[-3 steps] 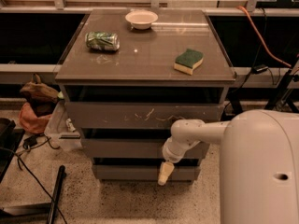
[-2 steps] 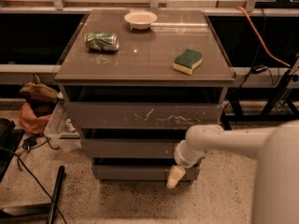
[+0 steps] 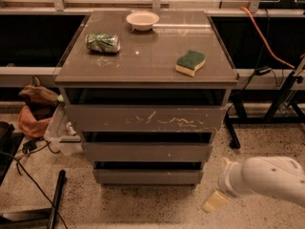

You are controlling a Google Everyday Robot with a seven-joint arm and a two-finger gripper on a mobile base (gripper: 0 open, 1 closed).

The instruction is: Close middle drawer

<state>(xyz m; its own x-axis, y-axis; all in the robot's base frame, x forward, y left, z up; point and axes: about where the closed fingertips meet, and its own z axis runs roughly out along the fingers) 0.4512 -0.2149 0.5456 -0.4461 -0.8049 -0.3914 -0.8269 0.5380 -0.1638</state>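
Gripper (image 3: 214,202) hangs low off the desk's (image 3: 143,68) front right corner. Middle drawer (image 3: 147,151) lies up-left of it, front running sideways. The gripper's spread wide.

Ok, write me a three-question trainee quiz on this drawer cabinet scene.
1. True or false: the gripper is touching the middle drawer.
2. Which item lies nearest the right edge of the cabinet top? A) white bowl B) crushed can C) green sponge
3. Fill in: the white scratches are on the ___ drawer front.

Key:
1. False. The gripper hangs low over the floor, right of the cabinet and apart from the middle drawer.
2. C
3. top; they are on the top drawer.
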